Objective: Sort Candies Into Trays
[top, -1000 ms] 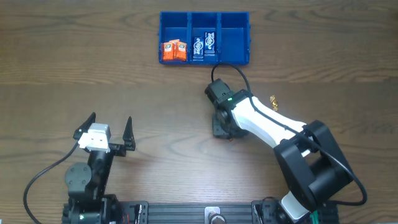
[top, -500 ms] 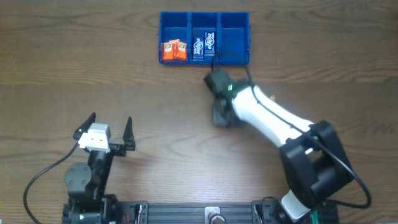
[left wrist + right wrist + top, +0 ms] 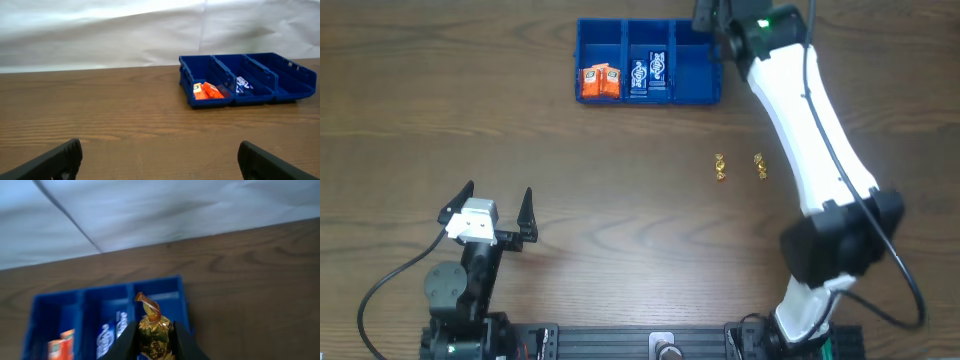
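A blue three-compartment tray (image 3: 650, 99) stands at the table's far side. Its left bin holds orange candies (image 3: 600, 82) and its middle bin holds blue candies (image 3: 649, 72). My right gripper (image 3: 712, 18) hangs lifted by the tray's right end, shut on a gold-wrapped candy (image 3: 152, 327). In the right wrist view the tray (image 3: 80, 296) lies beyond that candy. Two more gold candies (image 3: 721, 167) (image 3: 759, 165) lie on the table right of centre. My left gripper (image 3: 498, 205) stands open at the near left, far from the tray (image 3: 210, 102), with nothing between its fingers.
Bare wooden table stretches between the left gripper and the tray. The right arm's white link (image 3: 800, 110) runs diagonally over the table's right side, passing close to the two loose gold candies. A white sheet hangs behind the table's far edge.
The right arm rose from the table's middle with a gold candy and swung up to the tray's right end, uncovering one more gold candy. The left arm stayed still.
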`<act>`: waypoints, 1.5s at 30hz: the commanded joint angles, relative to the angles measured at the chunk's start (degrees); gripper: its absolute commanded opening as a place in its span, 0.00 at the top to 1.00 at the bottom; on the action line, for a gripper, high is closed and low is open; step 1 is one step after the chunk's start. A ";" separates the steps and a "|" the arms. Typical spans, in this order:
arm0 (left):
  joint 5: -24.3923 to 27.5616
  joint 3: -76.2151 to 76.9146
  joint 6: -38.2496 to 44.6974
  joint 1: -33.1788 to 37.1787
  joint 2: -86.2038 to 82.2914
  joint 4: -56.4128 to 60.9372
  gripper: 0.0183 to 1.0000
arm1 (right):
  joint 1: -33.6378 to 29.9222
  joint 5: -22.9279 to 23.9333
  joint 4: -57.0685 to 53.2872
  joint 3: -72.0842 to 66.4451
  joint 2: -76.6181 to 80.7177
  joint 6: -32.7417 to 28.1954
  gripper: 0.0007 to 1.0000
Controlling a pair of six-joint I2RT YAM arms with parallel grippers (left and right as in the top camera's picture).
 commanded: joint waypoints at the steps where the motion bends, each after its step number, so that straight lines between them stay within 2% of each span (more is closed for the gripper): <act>1: 0.81 -1.14 -0.44 0.17 -0.11 -1.86 0.00 | -0.61 1.03 2.69 -0.39 8.39 -2.08 0.89; 8: 0.81 -1.14 -0.44 0.17 -0.11 -1.86 0.00 | -0.63 -1.95 4.55 -0.39 12.57 -2.23 0.89; 12: 0.81 -1.14 -0.44 0.17 -0.11 -1.86 0.00 | -0.68 -1.95 4.48 -0.39 12.63 -2.27 0.78; 14: 0.81 -1.14 -0.44 0.17 -0.11 -1.86 0.00 | -0.68 -2.47 4.50 -0.39 12.63 -2.29 0.67; 17: 0.81 -1.14 -0.44 0.17 -0.11 -1.86 0.00 | -0.66 -3.06 4.68 -0.39 12.63 -2.58 0.59; 19: 0.81 -1.14 -0.46 0.17 -0.11 -1.86 0.00 | -0.55 -4.20 4.96 -0.39 12.61 -3.82 0.48; 26: 0.81 -1.14 -0.44 0.17 -0.11 -1.86 0.00 | -1.05 -4.96 -0.24 -0.57 9.07 -3.89 0.33; 28: 0.81 -1.14 -0.44 0.17 -0.11 -1.86 0.00 | -1.60 -5.64 -3.48 -1.79 5.81 -6.49 0.28; 31: 0.81 -1.14 -0.44 0.17 -0.11 -1.86 0.00 | -1.70 -5.97 -5.68 -6.80 0.22 -8.35 0.27; 36: 0.81 -1.14 -0.44 0.17 -0.11 -1.86 0.00 | -1.77 -7.26 -6.21 -21.79 -7.65 -7.56 0.27; 45: 0.81 -1.14 -0.44 0.17 -0.11 -1.86 0.00 | -2.34 -11.06 -1.99 -42.10 -8.50 -5.01 0.29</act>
